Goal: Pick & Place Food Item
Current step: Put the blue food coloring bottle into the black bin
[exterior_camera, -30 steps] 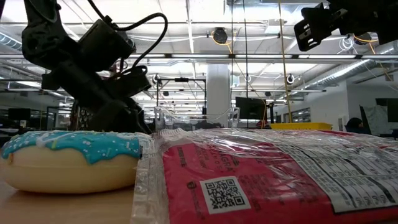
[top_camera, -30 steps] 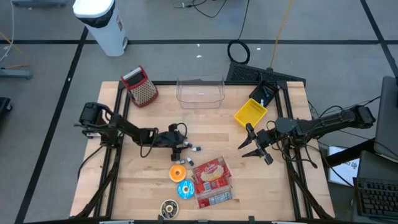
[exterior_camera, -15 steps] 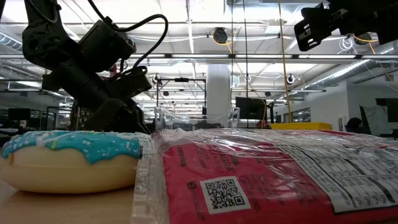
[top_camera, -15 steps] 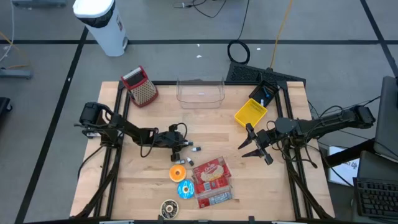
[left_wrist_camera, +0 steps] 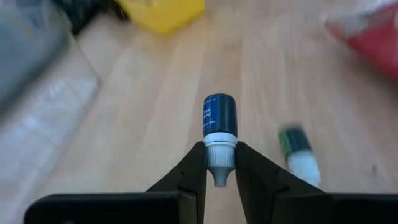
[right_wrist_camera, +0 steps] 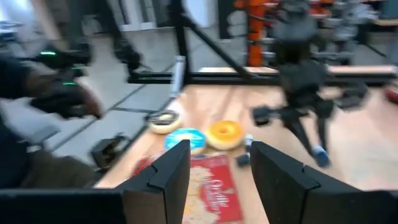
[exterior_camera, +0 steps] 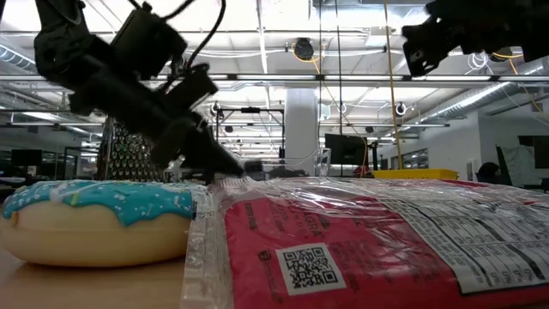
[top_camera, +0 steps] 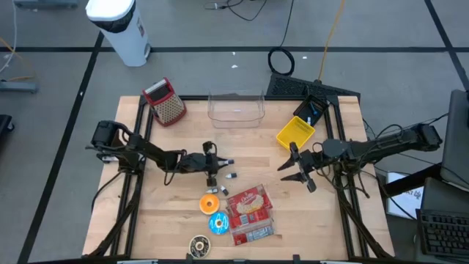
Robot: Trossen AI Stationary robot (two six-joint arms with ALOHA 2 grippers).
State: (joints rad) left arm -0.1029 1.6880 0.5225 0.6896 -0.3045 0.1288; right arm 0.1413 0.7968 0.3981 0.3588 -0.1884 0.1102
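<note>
- The left gripper (left_wrist_camera: 220,180) was clamped on a small blue-capped white bottle (left_wrist_camera: 219,134), mid-frame in the high view.
- The right gripper (top_camera: 294,171), centre-right, held its jaws apart, empty.

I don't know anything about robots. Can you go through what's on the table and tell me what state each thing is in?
Left gripper: shut on the blue-capped bottle, lifted off the wood.
Right gripper: open, empty, above the table's right side.
Green-capped bottle: lying on the table.
Clear bin: empty.
Yellow bin: flat on the table.
Red snack packet: sealed, flat.
Blue-iced donut: flat on the table.
</note>
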